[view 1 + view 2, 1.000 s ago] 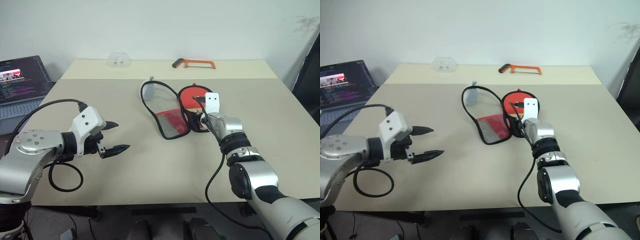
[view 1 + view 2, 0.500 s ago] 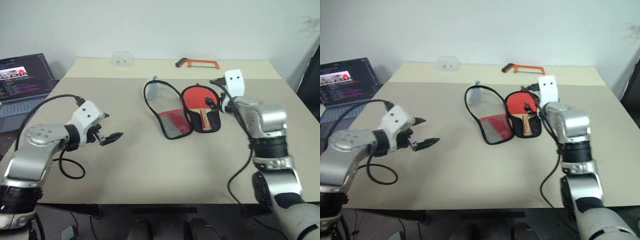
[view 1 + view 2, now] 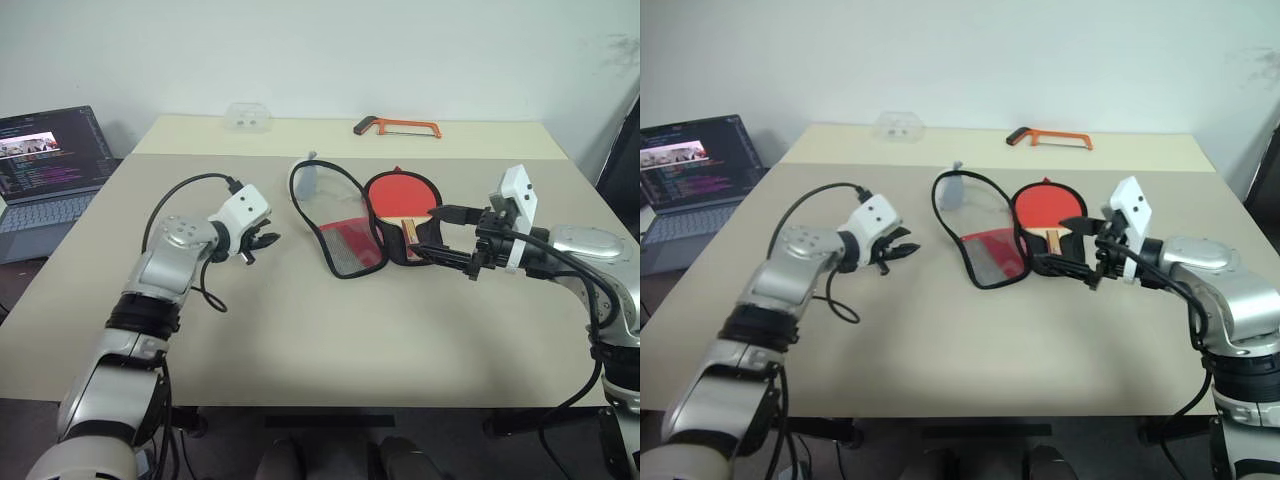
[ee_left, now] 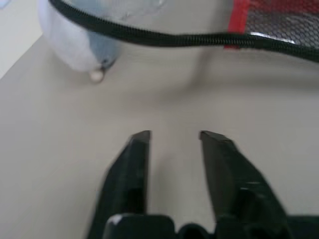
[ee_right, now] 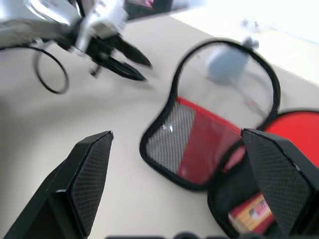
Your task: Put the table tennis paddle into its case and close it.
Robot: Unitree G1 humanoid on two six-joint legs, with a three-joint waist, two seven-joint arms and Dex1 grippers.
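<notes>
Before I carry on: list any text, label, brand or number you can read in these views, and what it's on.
Nothing can be read.
Laptop screen: lines of text and a small picture, too small to read.
Table tennis paddle handle: a dark and red mark, blurred in the right wrist view, not legible.
Case: no lettering readable.
Orange hacksaw and clear container: no marking discernible.

The robot's left arm reaches forward over the table, its left gripper (image 3: pixel 262 243) aimed inward with the two black fingers (image 4: pixel 133 164) set a narrow gap apart, holding nothing. The right arm bends inward, its right gripper (image 3: pixel 438 233) spread wide and empty.
</notes>
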